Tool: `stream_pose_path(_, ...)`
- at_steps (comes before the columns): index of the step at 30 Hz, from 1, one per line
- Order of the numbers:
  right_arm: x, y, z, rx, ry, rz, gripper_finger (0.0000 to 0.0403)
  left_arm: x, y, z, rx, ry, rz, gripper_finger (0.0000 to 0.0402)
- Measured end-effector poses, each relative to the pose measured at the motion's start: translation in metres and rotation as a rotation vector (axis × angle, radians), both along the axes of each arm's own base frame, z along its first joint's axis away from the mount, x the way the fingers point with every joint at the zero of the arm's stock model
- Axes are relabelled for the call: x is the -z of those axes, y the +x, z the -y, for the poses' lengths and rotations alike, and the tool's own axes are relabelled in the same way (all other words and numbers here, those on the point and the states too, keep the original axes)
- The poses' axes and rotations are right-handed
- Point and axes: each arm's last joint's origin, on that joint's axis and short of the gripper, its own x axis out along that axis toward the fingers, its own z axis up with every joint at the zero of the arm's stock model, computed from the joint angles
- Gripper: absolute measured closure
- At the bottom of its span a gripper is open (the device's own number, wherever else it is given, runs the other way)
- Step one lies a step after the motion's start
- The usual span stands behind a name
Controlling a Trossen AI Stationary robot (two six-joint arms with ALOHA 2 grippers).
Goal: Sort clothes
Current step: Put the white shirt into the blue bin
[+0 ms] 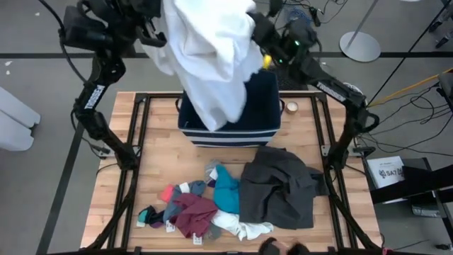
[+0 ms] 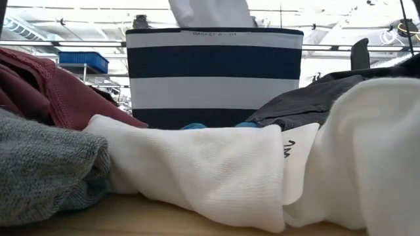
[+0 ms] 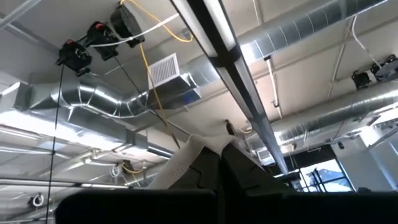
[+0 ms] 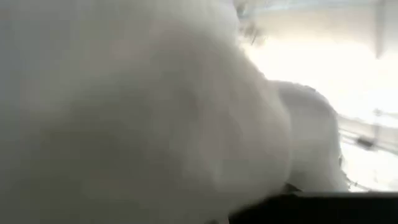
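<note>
A large white garment (image 1: 212, 57) is hanging high above the table (image 1: 106, 184), stretched between both arms and drooping in loose, heavy folds, its lower end dipping into the navy blue bin with white stripes (image 1: 230, 131) that is standing at the far middle of the table. The left gripper (image 1: 157, 32) is pinching the cloth's upper left edge with its fingers closed on it; in the left wrist view a strip of white fabric (image 3: 186, 158) is running up between those dark fingers (image 3: 239, 171), with only the ceiling behind. The right gripper (image 1: 258, 28) is likewise clamping the garment's upper right edge, and the right wrist view is almost wholly filled with soft white cloth (image 4: 143, 106). The rest of the clothes are lying in a heap at the near side of the table: a crumpled dark grey garment (image 1: 279, 185) on the right, a bright blue piece (image 1: 226, 190) beside it, a maroon piece (image 1: 192, 212) toward the left, a small white piece (image 1: 244, 228) at the near edge, and small socks in red (image 1: 168, 193) and teal (image 1: 150, 214) at the left end. From the low view, the white fabric (image 2: 210, 170) and maroon cloth (image 2: 52, 92) are bulking in the foreground, and the striped bin (image 2: 213, 75) is rising behind them with the white garment (image 2: 210, 13) showing above its rim.
</note>
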Motion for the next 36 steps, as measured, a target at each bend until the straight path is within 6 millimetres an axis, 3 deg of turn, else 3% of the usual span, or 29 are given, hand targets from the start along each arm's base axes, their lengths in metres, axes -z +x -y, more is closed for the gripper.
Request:
stream_pose_path(3, 0.003, -0.001, 0.012, -0.044, 0.109, -0.060, 0.0403, 0.002, -0.003, -0.010, 0.027, -0.031, -0.037, 0.0402)
stream_pose_path(6, 0.006, -0.004, 0.008, -0.082, 0.199, -0.127, 0.0403, 0.005, -0.003, -0.015, 0.087, -0.046, -0.088, 0.0402)
stream_pose_path(10, 0.010, -0.013, -0.013, -0.135, 0.296, -0.271, 0.0403, 0.009, 0.000, -0.016, 0.129, -0.044, -0.154, 0.0402)
stream_pose_path(17, -0.010, -0.048, -0.069, -0.235, 0.300, -0.365, 0.0403, 0.009, 0.002, -0.011, 0.181, -0.012, -0.179, 0.0402)
stream_pose_path(21, -0.008, -0.057, -0.081, -0.270, 0.387, -0.409, 0.0403, 0.009, 0.003, -0.009, 0.194, -0.018, -0.180, 0.0402)
stream_pose_path(27, 0.048, -0.033, -0.071, -0.263, 0.571, -0.615, 0.0403, 0.012, 0.012, -0.006, 0.240, -0.044, -0.202, 0.0402)
stream_pose_path(32, 0.107, -0.008, -0.060, -0.256, 0.633, -0.665, 0.0403, 0.020, 0.021, -0.011, 0.239, -0.097, -0.267, 0.0402)
stream_pose_path(36, 0.147, -0.001, -0.055, -0.235, 0.678, -0.735, 0.0403, 0.032, 0.033, -0.019, 0.179, -0.158, -0.352, 0.0402)
